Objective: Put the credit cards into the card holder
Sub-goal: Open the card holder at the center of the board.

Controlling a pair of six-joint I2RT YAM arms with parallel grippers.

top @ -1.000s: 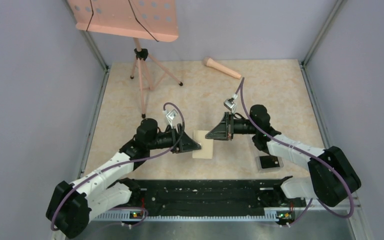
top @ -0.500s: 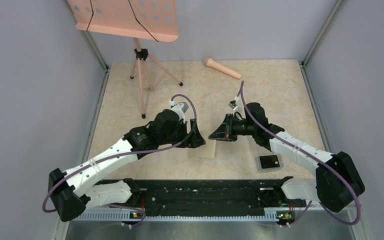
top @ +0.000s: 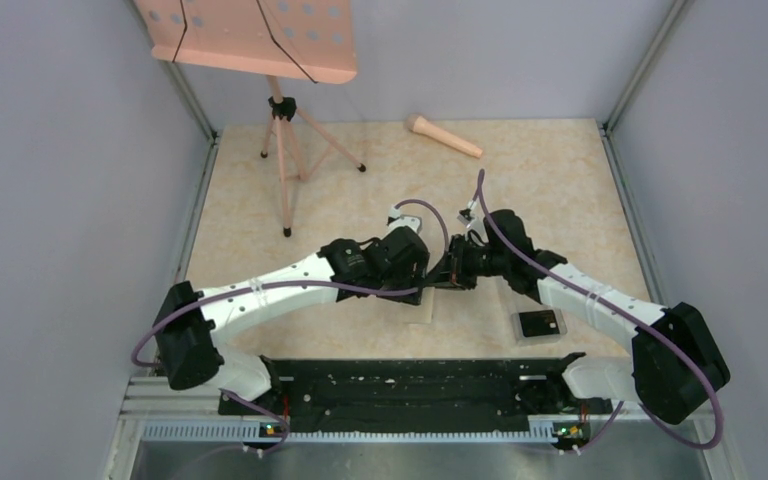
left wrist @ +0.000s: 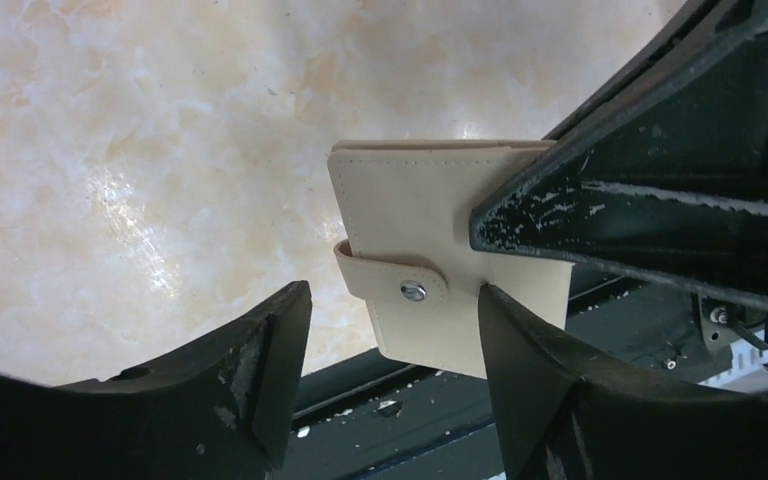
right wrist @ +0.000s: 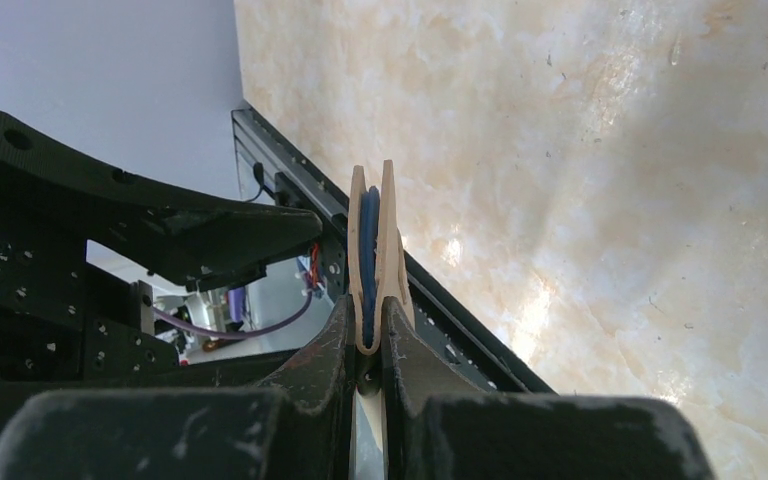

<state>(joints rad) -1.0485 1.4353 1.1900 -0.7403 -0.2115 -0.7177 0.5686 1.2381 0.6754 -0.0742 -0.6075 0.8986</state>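
Pale grey-violet walls (top: 60, 200) enclose a beige marbled worktop (top: 360, 190). A pink music stand (top: 280, 130) is set at the far left corner, and a pink microphone (top: 444, 136) lies by the far edge. Near the right end of the near edge, a clear box (top: 540, 325) with a dark card (top: 540, 323) in it is seen.

The card holder (top: 419, 308) is found above the middle of the worktop, close to the near edge, where both arms meet. It is folded shut and beige outside, with its strap fastened by a metal snap (left wrist: 413, 291). In the right wrist view the card holder (right wrist: 375, 250) is shown edge-on. It is pinched at one edge by the fingers of the right gripper (right wrist: 365, 310), which are closed on it. A blue layer is visible between its two beige leaves. It is held clear of the worktop.

In the left wrist view one finger of the right gripper (left wrist: 660, 190) is laid across the face of the card holder (left wrist: 430, 230). The fingers of the left gripper (left wrist: 392, 310) are spread wide, one on either side of the strap end, and nothing is gripped by them.
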